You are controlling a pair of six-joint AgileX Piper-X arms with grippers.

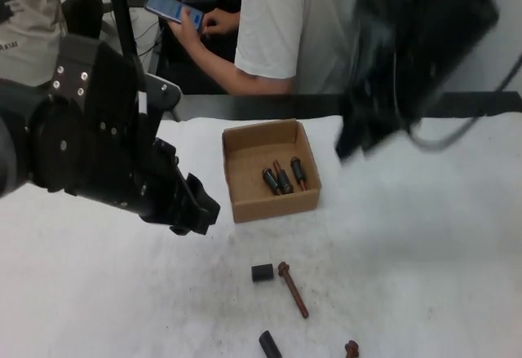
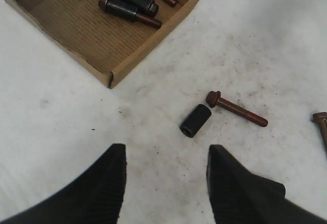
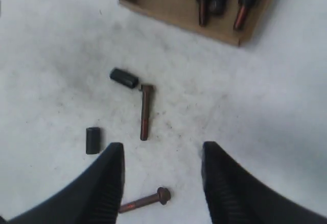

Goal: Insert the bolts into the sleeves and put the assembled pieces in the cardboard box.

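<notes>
Bright, even light on the white bench (image 1: 424, 236); soft shadow beside the cardboard box (image 1: 273, 205).

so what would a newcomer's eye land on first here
The cardboard box in the middle of the white bench, with three assembled pieces lying in it. On the arms' side of it a loose sleeve lies close beside a bolt, with a second sleeve and a second bolt nearer still. The left gripper and right gripper both hang open and empty above the bench.
</notes>
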